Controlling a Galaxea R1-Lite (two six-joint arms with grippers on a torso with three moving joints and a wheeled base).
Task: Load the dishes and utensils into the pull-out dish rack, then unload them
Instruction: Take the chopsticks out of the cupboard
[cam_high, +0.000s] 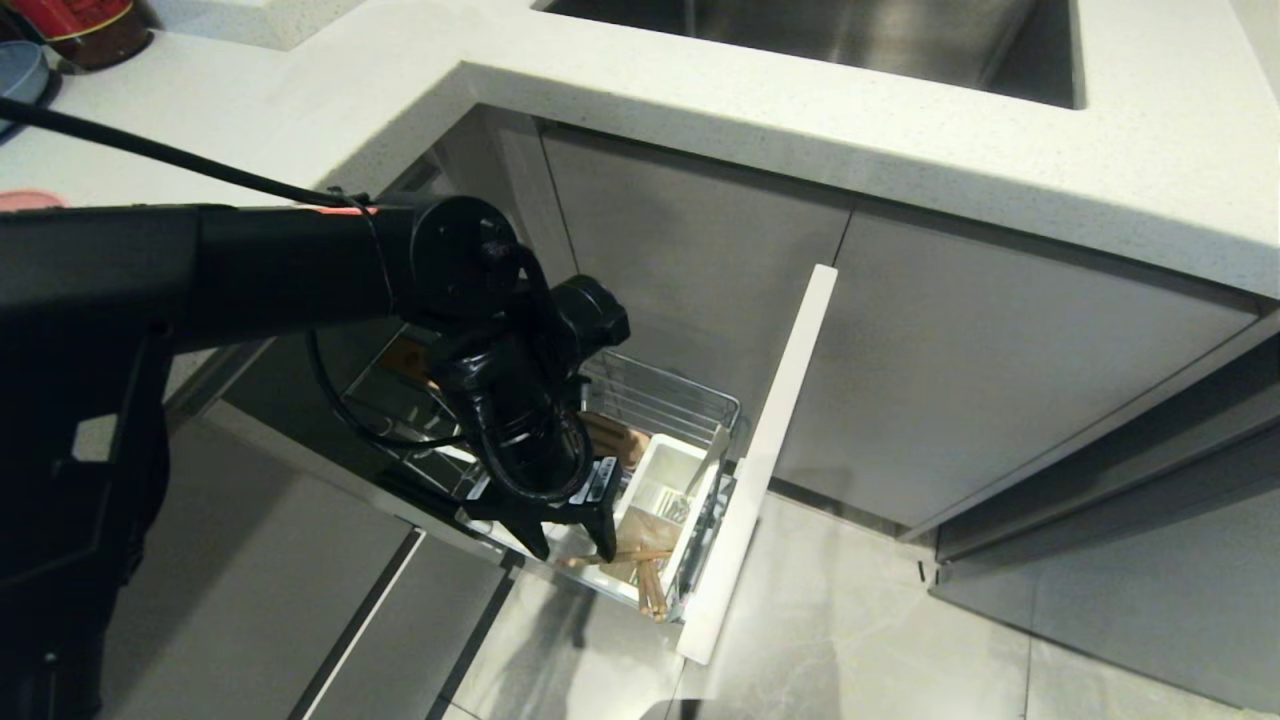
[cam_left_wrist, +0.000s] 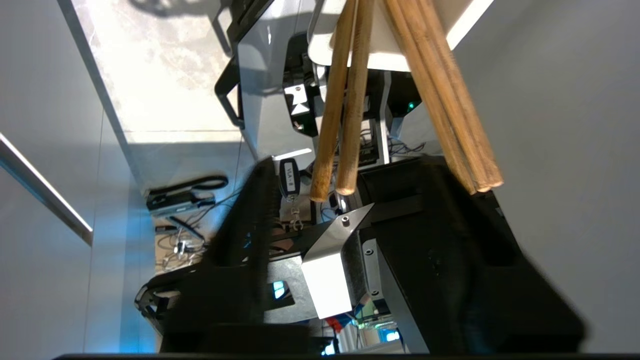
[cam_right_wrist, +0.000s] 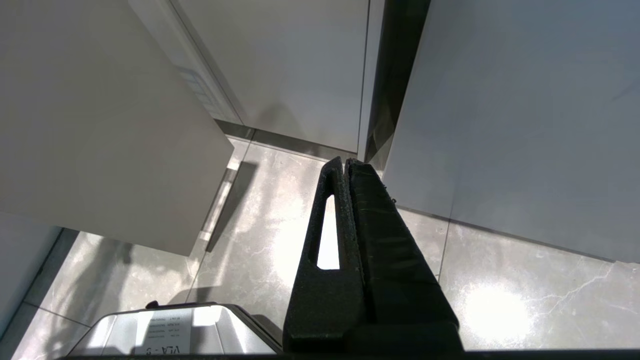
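The pull-out dish rack (cam_high: 690, 400) stands drawn out from under the counter, its pale front panel (cam_high: 765, 460) towards the floor. A white cutlery box (cam_high: 668, 470) sits in it. Light wooden chopsticks (cam_high: 650, 588) lie in that box, their ends sticking out over its edge. In the left wrist view the chopsticks (cam_left_wrist: 345, 115) hang close, one pair's ends between the two dark fingers (cam_left_wrist: 450, 235) without touching them. My left gripper (cam_high: 575, 545) (cam_left_wrist: 347, 172) is open, low over the rack's front. My right gripper (cam_right_wrist: 345, 162) is shut on nothing, parked above the floor. The dishes cannot be made out in the rack.
A speckled white counter (cam_high: 700, 100) with a steel sink (cam_high: 850, 40) runs above the cabinets. A pink rim (cam_high: 30, 198) and a blue-grey dish (cam_high: 20, 75) show at the counter's left edge. Grey cabinet doors (cam_high: 1000, 380) flank the rack. Tiled floor (cam_high: 850, 620) lies in front.
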